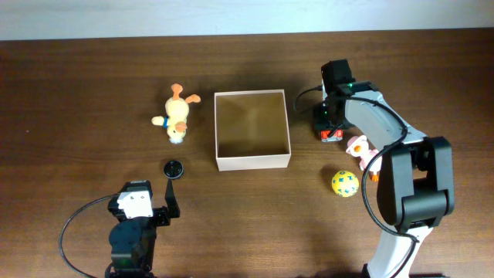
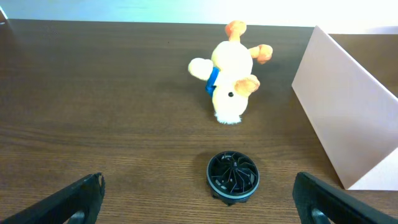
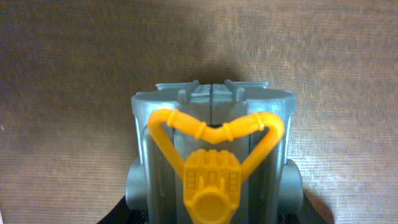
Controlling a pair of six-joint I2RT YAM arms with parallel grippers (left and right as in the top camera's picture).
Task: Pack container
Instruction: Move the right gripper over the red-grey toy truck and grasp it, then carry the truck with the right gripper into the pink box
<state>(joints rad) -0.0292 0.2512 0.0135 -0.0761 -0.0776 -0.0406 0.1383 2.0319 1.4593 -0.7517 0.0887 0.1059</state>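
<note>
We find the container (image 1: 253, 161) at the middle of the counter (image 1: 93, 77), open side up, white walls outside and tan-brown inside; nothing shows inside it. In the left wrist view its white wall (image 2: 339, 106) stands at the right.

A yellow plush duck (image 1: 177, 116) lies to the left of the container, apart from it. A small black round disc (image 1: 174, 168) sits nearer the left arm.

The left gripper (image 2: 199, 186) is released, its fingers (image 2: 81, 196) spread wide at the bottom corners of its view, the disc (image 2: 231, 176) just ahead of them.

The right gripper (image 1: 329, 123) is down over a grey toy with yellow piping (image 3: 211, 155), just right of the container. It grips the toy.

A pink-and-white plush (image 1: 361, 148) and a yellow spotted ball (image 1: 344, 183) lie further right.
</note>
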